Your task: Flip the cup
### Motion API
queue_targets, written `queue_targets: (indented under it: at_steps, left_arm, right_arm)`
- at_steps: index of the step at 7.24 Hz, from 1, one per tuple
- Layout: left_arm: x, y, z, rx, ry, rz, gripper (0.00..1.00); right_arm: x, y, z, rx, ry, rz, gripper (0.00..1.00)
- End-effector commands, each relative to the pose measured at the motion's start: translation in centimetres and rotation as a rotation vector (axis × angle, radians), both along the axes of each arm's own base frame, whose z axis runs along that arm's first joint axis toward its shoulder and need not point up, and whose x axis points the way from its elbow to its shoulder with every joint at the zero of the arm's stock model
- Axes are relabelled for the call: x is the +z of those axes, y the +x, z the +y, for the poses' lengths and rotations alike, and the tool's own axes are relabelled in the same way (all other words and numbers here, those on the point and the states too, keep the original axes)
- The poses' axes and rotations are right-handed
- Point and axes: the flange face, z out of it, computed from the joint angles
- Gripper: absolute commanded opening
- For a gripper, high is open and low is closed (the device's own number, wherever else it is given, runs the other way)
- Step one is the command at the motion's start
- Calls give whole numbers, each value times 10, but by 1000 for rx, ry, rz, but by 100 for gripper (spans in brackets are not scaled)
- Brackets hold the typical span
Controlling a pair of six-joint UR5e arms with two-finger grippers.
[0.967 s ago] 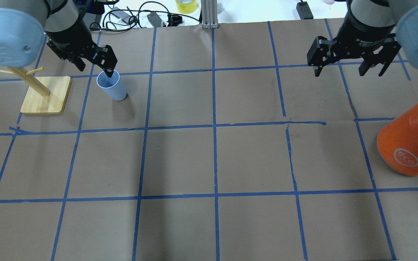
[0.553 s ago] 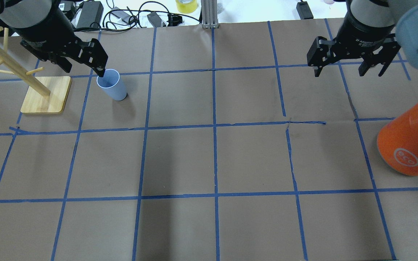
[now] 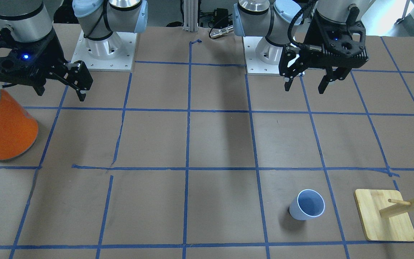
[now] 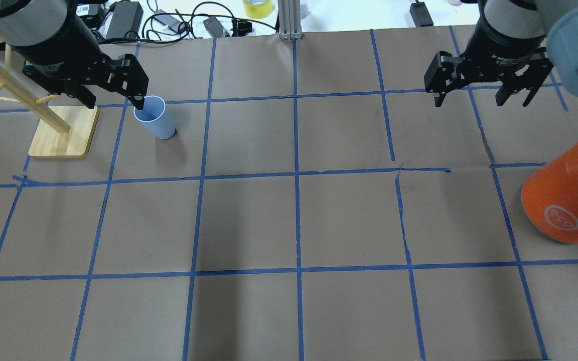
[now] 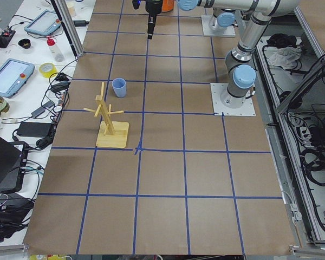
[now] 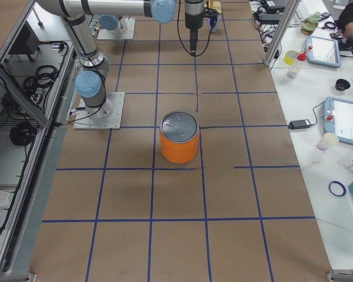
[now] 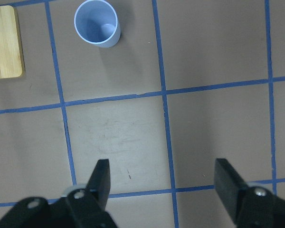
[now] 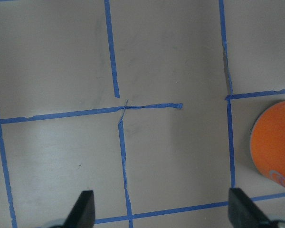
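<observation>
Cup [image 4: 154, 117] stands upright, mouth up, on the brown paper just right of the bamboo peg stand [image 4: 63, 131], in the far-left grid cell. Judging by that, the flip looks done and the current step is clearing out.

Left gripper [image 3: 306, 82] is empty, fingers spread wide, raised well above the table. Front view puts it well apart from the cup, toward the robot base; the overhead overlap of its finger with the rim is only perspective. Wrist cam agrees: cup [image 7: 97, 23] is at the top edge, far from both fingertips, nothing between them.

To do it well: go straight up and back, no sideways sweep at rim height, stay off the stand's pegs. The cup is light and tapered, so any nudge could tip it.

Right gripper [image 4: 479, 98] is also spread and empty, hovering far right, near the orange can [image 4: 567, 198], not involved.
</observation>
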Motion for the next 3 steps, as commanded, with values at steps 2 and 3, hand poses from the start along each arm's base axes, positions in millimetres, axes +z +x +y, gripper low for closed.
queue_targets:
  at_steps: [2, 3]
  left_arm:
    - [2, -1, 2, 22, -3, 7, 82]
    - [1, -1, 2, 22, -2, 7, 82]
  right_arm:
    - [1, 0, 0, 2, -1, -3, 100]
    - [2, 0, -1, -1, -6, -11, 100]
